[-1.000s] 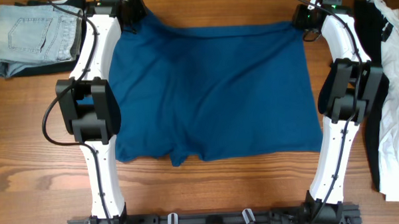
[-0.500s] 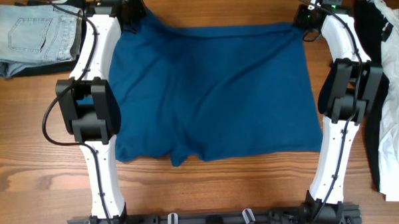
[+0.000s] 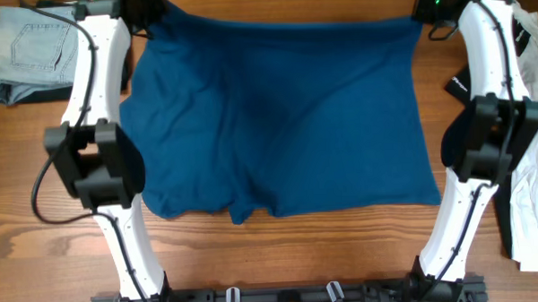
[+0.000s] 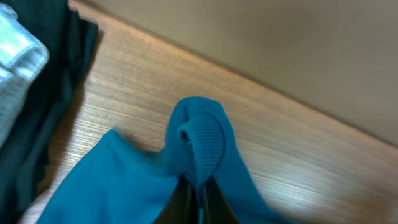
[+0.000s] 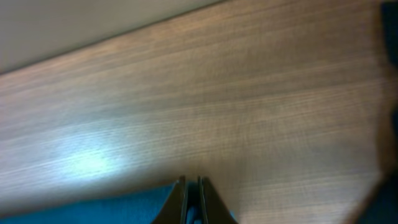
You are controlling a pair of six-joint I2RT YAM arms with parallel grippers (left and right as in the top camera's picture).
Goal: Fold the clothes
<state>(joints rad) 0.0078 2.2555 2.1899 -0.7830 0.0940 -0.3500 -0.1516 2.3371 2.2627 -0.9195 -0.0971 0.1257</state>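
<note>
Evidently the left gripper (image 4: 195,198) and right gripper (image 5: 192,198) each clamp tight on a far corner of the clothes (image 3: 277,124).

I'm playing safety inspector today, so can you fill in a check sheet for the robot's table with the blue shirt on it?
Surface: wooden table, no spills seen.
Job's things: blue shirt spread out, its far edge stretched between the two arms, not yet folded.
Clutter: jeans at the far left corner; white cloth and black cloth along the right edge.
Grippers: left end effector shut on the shirt's far left corner; right end effector shut on its far right corner.
Cables: black cable loops off the left arm, beside the shirt.
Surroundings: plain beige area beyond the table's far edge, blurred.
</note>
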